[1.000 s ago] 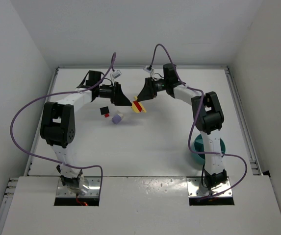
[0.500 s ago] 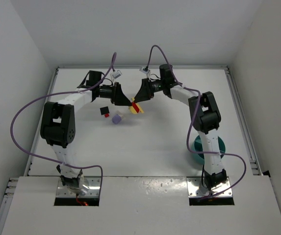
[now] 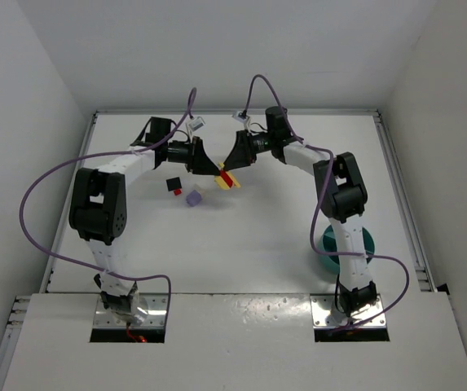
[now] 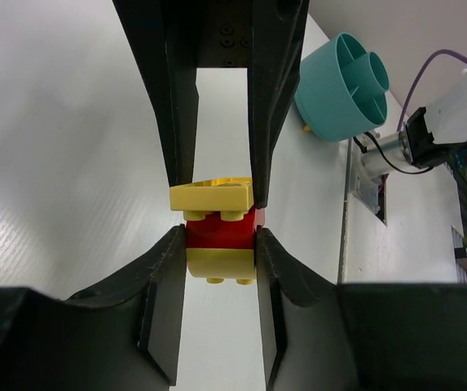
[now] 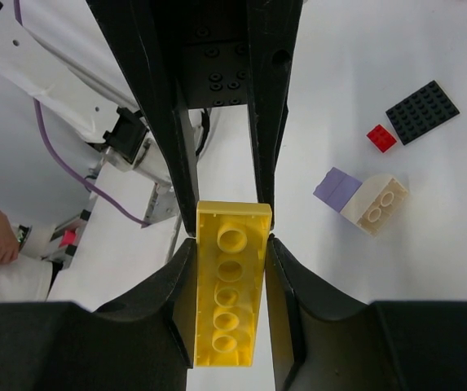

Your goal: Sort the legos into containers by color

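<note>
A small lego stack (image 3: pixel 227 179) of yellow and red bricks hangs between both grippers at the far middle of the table. My left gripper (image 3: pixel 215 171) is shut on the stack's red brick (image 4: pixel 219 232) and the pale yellow brick (image 4: pixel 219 262) under it. My right gripper (image 3: pixel 233 167) is shut on the long yellow brick (image 5: pixel 226 285), which shows from its hollow underside. In the left wrist view this yellow brick (image 4: pixel 211 195) sits on top of the red one. The teal bowl (image 3: pixel 365 244) stands at the near right, half hidden by the right arm; it also shows in the left wrist view (image 4: pixel 331 90).
A lavender and cream brick (image 3: pixel 192 196) lies on the table left of the grippers, and shows in the right wrist view (image 5: pixel 359 195). Next to it lie a black plate (image 5: pixel 422 112) and a small red brick (image 5: pixel 381 138). Purple cables loop over both arms.
The right gripper has moved a little left toward the left gripper, and the stack shifted with it. In the last half second the left gripper shifted slightly right and closed on the stack.
</note>
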`<state>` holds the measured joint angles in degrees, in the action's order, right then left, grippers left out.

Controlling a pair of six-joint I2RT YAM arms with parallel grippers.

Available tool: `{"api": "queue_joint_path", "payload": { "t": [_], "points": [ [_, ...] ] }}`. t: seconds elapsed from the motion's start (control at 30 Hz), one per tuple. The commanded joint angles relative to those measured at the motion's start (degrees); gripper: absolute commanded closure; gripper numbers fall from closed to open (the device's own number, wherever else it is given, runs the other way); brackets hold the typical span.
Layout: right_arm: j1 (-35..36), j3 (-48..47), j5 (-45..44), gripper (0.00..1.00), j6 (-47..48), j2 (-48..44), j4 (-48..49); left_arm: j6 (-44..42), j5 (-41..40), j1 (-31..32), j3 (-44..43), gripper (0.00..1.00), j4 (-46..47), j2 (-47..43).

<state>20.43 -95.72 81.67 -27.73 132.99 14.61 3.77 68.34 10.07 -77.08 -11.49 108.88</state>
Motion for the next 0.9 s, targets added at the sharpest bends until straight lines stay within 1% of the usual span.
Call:
{"api": "queue_joint_path", "payload": {
  "t": [0.0,0.03,0.1,0.13,0.2,0.27,0.5,0.57,0.63,0.67,0.7,0.73,0.77,0.8,0.87],
  "points": [
    [0.8,-2.8,1.4,1.00,0.6,-0.3,3.9,-0.7,1.4,1.6,-2.1,0.65,1.6,0.1],
    [0.8,-2.8,1.4,1.00,0.6,-0.3,3.9,-1.3,1.4,1.6,-2.1,0.72,1.6,0.1],
    [0.8,-2.8,1.4,1.00,0.6,-0.3,3.9,-1.9,1.4,1.6,-2.1,0.81,0.9,0.1],
    [0.3,-2.8,1.4,1.00,0.6,-0.3,3.9,-2.7,0.9,1.6,-2.1,0.89,-0.5,0.1],
    [0.3,-2.1,1.4,1.00,0.6,-1.0,3.9,-4.3,0.3,1.6,-1.5,0.96,-2.1,-0.4],
    [-0.8,-0.6,0.9,1.00,0.6,-2.2,4.5,-5.4,-0.4,1.6,-1.5,1.00,-3.2,-0.4],
    [-2.7,3.7,0.2,1.00,1.2,-4.8,4.5,-10.5,-3.3,1.6,1.1,1.00,-7.1,-2.6],
    [-3.2,4.2,-0.5,1.00,3.7,-5.4,2.4,-11.9,-4.0,1.6,1.7,1.00,-8.8,-3.1],
    [-4.3,4.2,-2.4,1.00,6.8,-6.0,-2.9,-13.2,-4.5,1.6,2.2,1.00,-9.4,-3.8],
    [-4.3,3.5,-3.3,1.00,12.7,-7.2,-6.3,-13.2,-5.1,1.6,2.2,1.00,-10.0,-3.8],
    [-5.0,1.8,-4.7,1.00,17.2,-7.2,-16.3,-14.0,-5.1,1.1,2.2,1.00,-10.0,-4.4],
    [-5.0,0.6,-7.7,1.00,22.5,-8.1,-21.7,-14.7,-5.1,1.1,2.8,1.00,-10.5,-4.4],
    [-5.6,-0.9,-9.3,1.00,31.7,-9.1,-26.2,-14.8,-5.7,1.1,3.3,1.00,-10.5,-5.0],
    [-5.6,-1.0,-10.8,1.00,34.6,-9.8,-29.6,-15.5,-5.7,1.1,3.3,1.00,-11.2,-5.0],
    [-6.4,-1.0,-13.0,1.00,35.9,-11.2,-31.3,-17.0,-5.7,1.1,3.9,1.00,-12.6,-5.0]
  ]
}}
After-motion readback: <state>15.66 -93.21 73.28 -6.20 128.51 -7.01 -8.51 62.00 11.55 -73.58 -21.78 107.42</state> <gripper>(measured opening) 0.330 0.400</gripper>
